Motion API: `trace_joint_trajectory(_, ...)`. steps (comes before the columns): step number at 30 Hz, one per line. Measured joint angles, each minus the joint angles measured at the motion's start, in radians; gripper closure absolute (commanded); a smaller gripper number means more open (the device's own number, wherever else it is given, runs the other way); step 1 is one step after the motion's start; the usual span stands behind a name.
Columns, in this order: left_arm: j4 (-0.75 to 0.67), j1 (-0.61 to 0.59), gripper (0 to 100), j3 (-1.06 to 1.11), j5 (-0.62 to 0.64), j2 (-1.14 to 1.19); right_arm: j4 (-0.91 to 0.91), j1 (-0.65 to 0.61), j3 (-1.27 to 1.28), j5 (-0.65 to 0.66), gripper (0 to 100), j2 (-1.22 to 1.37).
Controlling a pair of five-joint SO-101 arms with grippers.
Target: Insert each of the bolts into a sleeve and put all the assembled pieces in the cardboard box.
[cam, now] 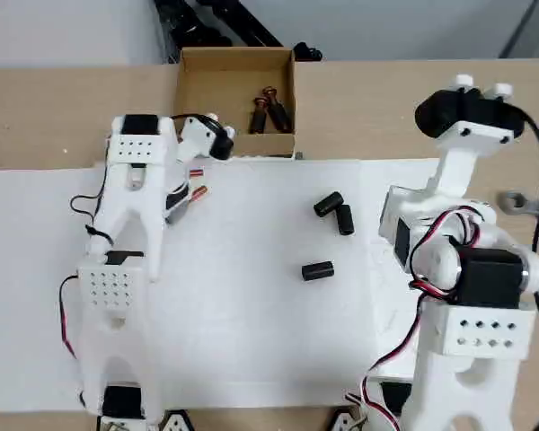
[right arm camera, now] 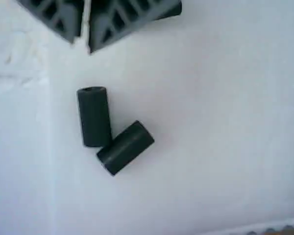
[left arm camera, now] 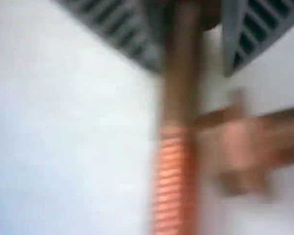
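The left arm (cam: pixel 126 233) stands over the left part of the white sheet (cam: pixel 242 323) that covers the wooden table (cam: pixel 36 108). The left gripper (cam: pixel 178 203) is low over the sheet near its far edge. In the left wrist view its fingers (left arm camera: pixel 137 44) are pinched on the head end of a copper bolt (left arm camera: pixel 179 147), whose threaded shank projects out past the tips. That view is blurred. In the high view the held bolt (cam: pixel 200 190) is tilted. A second bolt (cam: pixel 196 172) lies on the sheet just beyond it, crosswise to the first and close beside it.

The cardboard box (cam: pixel 190 90) sits on the table at the sheet's far edge, just right of the left arm's wrist. Two assembled pieces (cam: pixel 269 109) lie together in its right half.

Three black sleeves lie loose on the sheet, right of centre. A tilted sleeve (cam: pixel 328 204) touches an end of a second sleeve (cam: pixel 345 219). A third sleeve (cam: pixel 317 270) lies apart, nearer the arm bases.

The right arm (cam: pixel 467 269) stands at the sheet's right edge. The right gripper (right arm camera: pixel 86 41) has its fingers pressed together, holding nothing, near the touching pair. A grey metal tool (cam: pixel 512 201) lies on the table at far right.
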Motion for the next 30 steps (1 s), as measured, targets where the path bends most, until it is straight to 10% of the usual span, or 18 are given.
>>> trace_joint_trajectory(13, -0.009, 0.003, 99, 0.071, -0.181, -0.078, -0.003, 0.000, 0.000, 0.000, 99.1, 0.000)
trace_joint_trajectory(30, -0.009, 0.086, 99, 0.644, -0.502, -0.856, -0.061, 0.005, 0.087, 0.000, 99.1, 0.000)
